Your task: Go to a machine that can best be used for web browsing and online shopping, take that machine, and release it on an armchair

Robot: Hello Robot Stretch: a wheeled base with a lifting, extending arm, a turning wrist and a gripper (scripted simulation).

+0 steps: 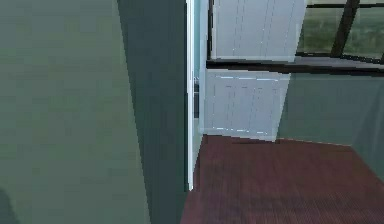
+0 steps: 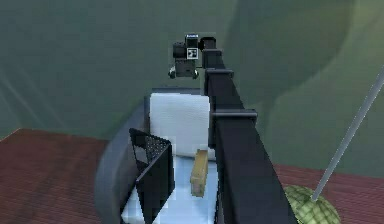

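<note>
Arm side view shows me the laptop (image 2: 150, 170) resting on the armchair (image 2: 112, 175). It is a dark, open machine standing on the left part of the white seat cushion (image 2: 178, 125), against the chair's grey-blue side. Beside it on the cushion, toward the arm, lies a small tan object (image 2: 202, 172) that I cannot name. My arm (image 2: 235, 140) runs up the picture as a dark square bar across the chair's right side and ends above the top of the backrest. The fingers (image 2: 176, 68) sit there, below the white marker squares (image 2: 190, 46), with bare green-grey wall (image 2: 80, 60) behind them and nothing hanging from them. I cannot tell whether they are apart or together. The laptop lies well apart from them, lower in the picture and to the left. A thin grey pole (image 2: 345, 140) slants at the right, above a round green-yellow thing (image 2: 312, 205) on the reddish floor (image 2: 50, 150). Forward view gives me a near partition (image 1: 60, 100), a white door edge (image 1: 193, 100), white cabinets (image 1: 245, 105) and a window (image 1: 340, 25).
</note>
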